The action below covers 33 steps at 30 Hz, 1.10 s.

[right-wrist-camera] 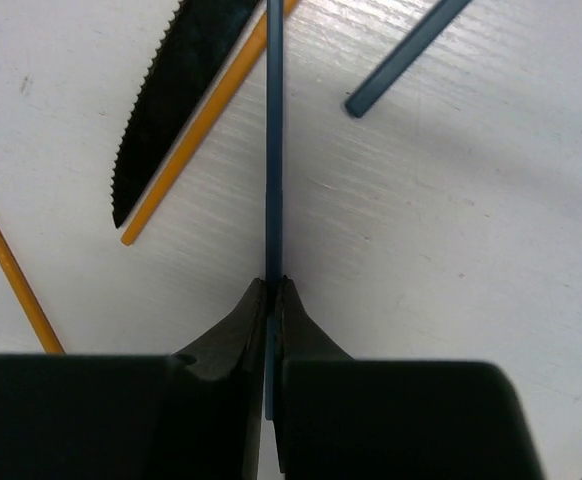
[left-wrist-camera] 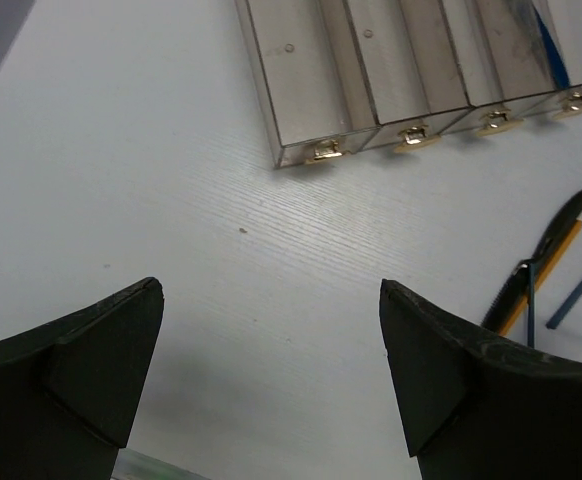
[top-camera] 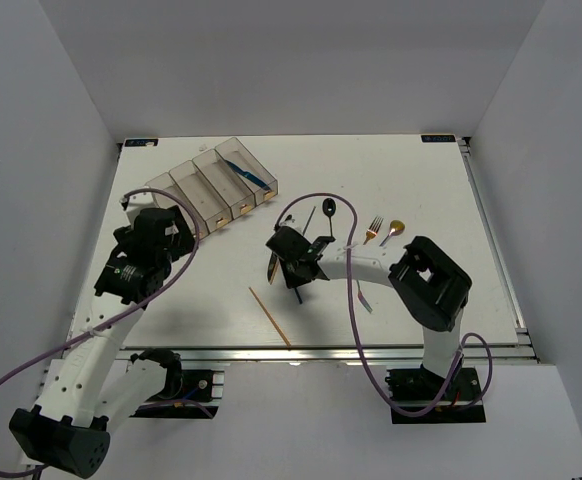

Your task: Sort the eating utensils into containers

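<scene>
The dark blue chopstick (right-wrist-camera: 273, 150) is pinched between the tips of the right gripper (right-wrist-camera: 273, 285) and runs straight out ahead of it; whether it has left the table I cannot tell. Just left of the stick lies the black serrated knife (right-wrist-camera: 171, 90), with a wooden chopstick (right-wrist-camera: 206, 120) close along its smooth edge. A second dark chopstick (right-wrist-camera: 406, 50) lies ahead to the right, another wooden one (right-wrist-camera: 16, 275) off to the left. The left gripper (left-wrist-camera: 271, 290) stands wide and holds nothing. The containers (left-wrist-camera: 311, 90) sit ahead of it, a blue knife (left-wrist-camera: 549, 45) in the rightmost bin.
</scene>
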### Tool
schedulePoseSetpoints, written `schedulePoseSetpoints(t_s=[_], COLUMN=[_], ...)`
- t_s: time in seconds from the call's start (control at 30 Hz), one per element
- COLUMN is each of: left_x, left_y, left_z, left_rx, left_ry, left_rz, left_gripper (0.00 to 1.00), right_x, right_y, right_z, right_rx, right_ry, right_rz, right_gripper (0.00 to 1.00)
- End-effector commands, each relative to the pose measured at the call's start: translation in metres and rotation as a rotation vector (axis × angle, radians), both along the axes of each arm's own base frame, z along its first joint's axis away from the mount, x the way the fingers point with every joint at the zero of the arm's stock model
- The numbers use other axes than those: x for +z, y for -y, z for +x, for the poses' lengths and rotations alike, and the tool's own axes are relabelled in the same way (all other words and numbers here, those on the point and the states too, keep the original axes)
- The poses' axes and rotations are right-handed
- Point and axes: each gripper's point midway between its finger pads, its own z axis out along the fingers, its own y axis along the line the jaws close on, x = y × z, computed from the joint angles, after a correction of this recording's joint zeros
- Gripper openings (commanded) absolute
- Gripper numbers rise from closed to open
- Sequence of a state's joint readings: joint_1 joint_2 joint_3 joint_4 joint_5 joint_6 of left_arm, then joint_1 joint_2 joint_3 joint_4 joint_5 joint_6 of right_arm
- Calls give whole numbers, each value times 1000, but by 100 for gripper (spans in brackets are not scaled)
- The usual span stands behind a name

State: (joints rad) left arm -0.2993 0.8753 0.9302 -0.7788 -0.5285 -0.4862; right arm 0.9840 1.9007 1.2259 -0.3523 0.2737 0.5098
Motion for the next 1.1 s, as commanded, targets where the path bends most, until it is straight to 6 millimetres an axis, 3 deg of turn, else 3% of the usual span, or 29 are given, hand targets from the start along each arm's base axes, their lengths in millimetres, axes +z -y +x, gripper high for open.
schedulePoseSetpoints(t_s=[0.0,0.07,0.1,0.17,0.2,0.27,0.3,0.33,0.37,0.4,0.47,0.57,0.7,0.83,0.93,1.07], left_x=[8,5,10,10,12,15,17,19,35,27,43,46,54,61,58,37], left_y=[20,42,52,79,89,117,127,138,156,165,181,185,195,199,198,197], left_z=[9,10,16,15,18,14,16,14,12,9,3,5,0,-4,-3,5], left_rx=[-83,-175,-215,-324,-362,-472,-517,-544,-644,-677,-755,-763,-828,-863,-863,-817], left_ry=[48,48,85,99,127,136,164,174,226,216,266,285,295,320,319,249], left_rz=[-76,-153,-192,-293,-332,-448,-491,-557,-630,-678,-791,-824,-883,-914,-907,-878], left_gripper=[98,98,98,98,98,98,98,98,98,98,98,98,98,97,95,85], right_x=[18,27,42,54,75,88,113,122,145,148,182,209,222,227,231,242], right_y=[6,4,-1,-5,-15,-17,-27,-29,-31,-33,-38,-40,-47,-49,-51,-54], right_z=[3,4,5,2,0,-5,-9,-12,-16,-26,-30,-45,-58,-57,-56,-61], right_rx=[-45,-42,-29,-3,27,53,96,114,137,171,193,255,322,324,328,359], right_ry=[49,66,88,102,122,132,157,162,186,170,217,221,182,185,189,194], right_rz=[17,41,91,144,233,294,389,430,498,541,660,759,807,819,827,860], right_gripper=[2,0,0,0,0,0,0,0,0,0,0,0,0,0,0,0])
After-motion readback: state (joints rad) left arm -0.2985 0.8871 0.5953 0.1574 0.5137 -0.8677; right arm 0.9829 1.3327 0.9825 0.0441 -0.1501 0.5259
